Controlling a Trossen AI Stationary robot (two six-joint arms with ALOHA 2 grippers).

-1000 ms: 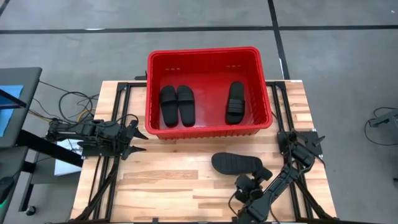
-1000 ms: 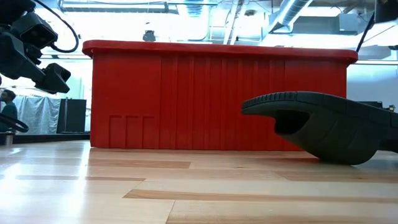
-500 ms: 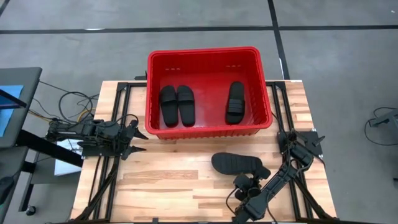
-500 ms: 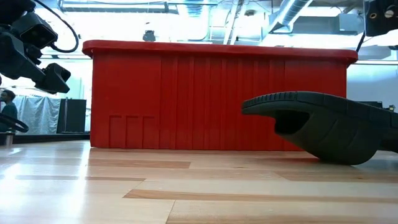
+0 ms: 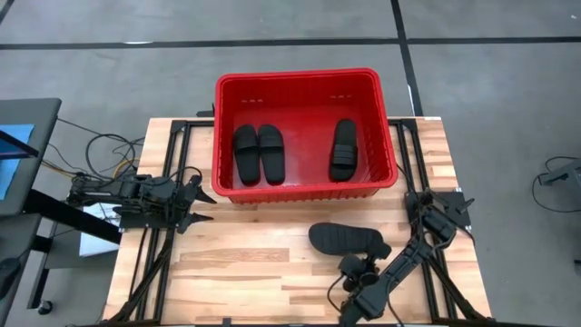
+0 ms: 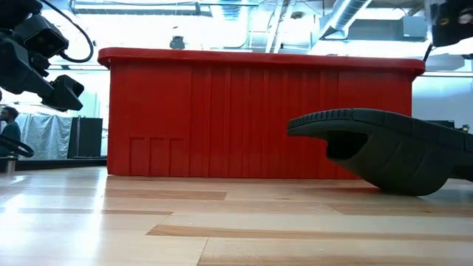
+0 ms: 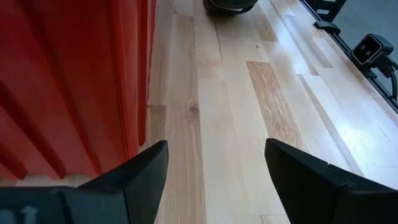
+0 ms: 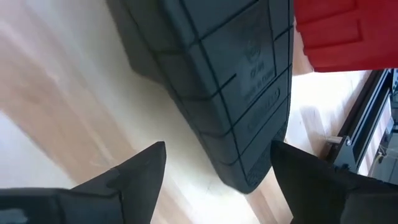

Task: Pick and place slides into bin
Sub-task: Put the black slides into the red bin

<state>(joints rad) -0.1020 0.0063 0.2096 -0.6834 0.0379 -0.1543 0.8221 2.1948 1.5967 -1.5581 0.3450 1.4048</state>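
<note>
Two arms share the wooden table [image 5: 245, 263] in the high view. At the left of the frame, the left gripper [image 5: 201, 205] hovers just beside the lower left corner of the red bin [image 5: 300, 79], its fingers [image 7: 143, 174] spread wide with nothing between them. The bin sits at the upper centre of the table and holds three black slides: a pair [image 5: 259, 153] lying side by side in its left half and a single one [image 5: 343, 149] towards its right wall. Below the bin, right of centre, the fourth slide [image 5: 347, 240] lies sole-up on the table, apart from the bin's front wall. At the lower right, the right gripper [image 5: 361, 266] sits just beside that slide's near edge, its fingers [image 8: 134, 174] parted and empty.
</note>
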